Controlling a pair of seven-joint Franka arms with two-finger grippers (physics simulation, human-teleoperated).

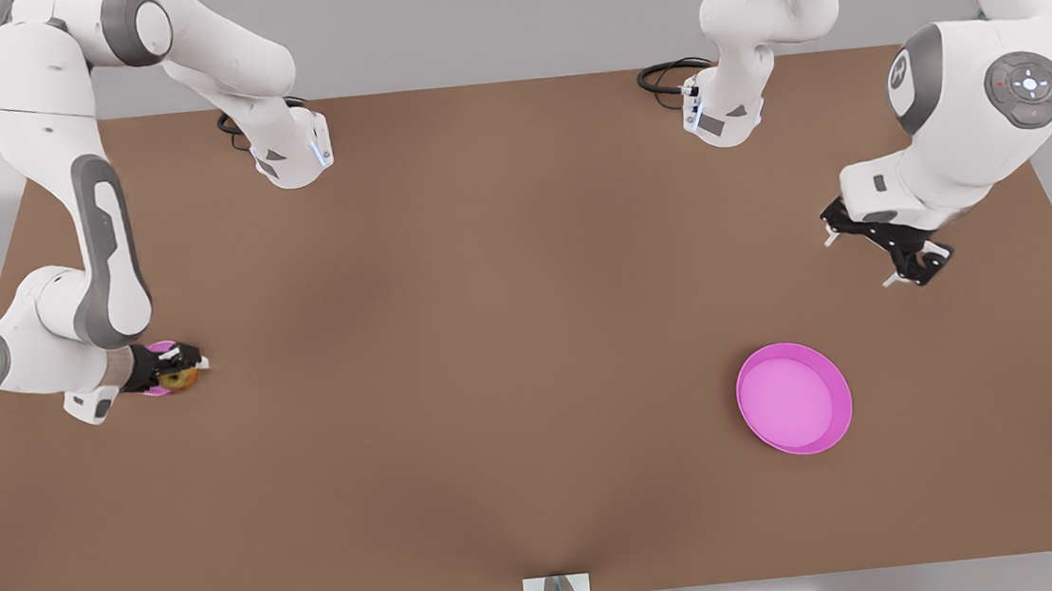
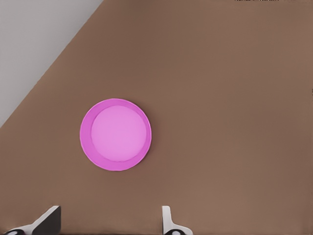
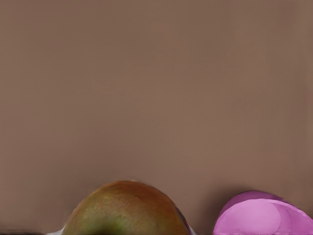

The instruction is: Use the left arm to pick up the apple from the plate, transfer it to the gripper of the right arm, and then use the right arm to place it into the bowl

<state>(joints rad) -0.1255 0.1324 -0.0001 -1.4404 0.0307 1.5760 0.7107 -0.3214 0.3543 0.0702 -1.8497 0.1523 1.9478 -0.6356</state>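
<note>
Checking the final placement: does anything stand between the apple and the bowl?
Nothing visible does. The right end effector holds the apple close by the bowl at the front view's left, over bare table. The left end effector waits open near the plate.

My right gripper (image 1: 178, 367) hung low on the front view's left, fingers clamped round the apple (image 1: 178, 378), while my left gripper (image 1: 884, 250) waited raised on the front view's right, fingers (image 2: 46, 220) spread apart.
</note>
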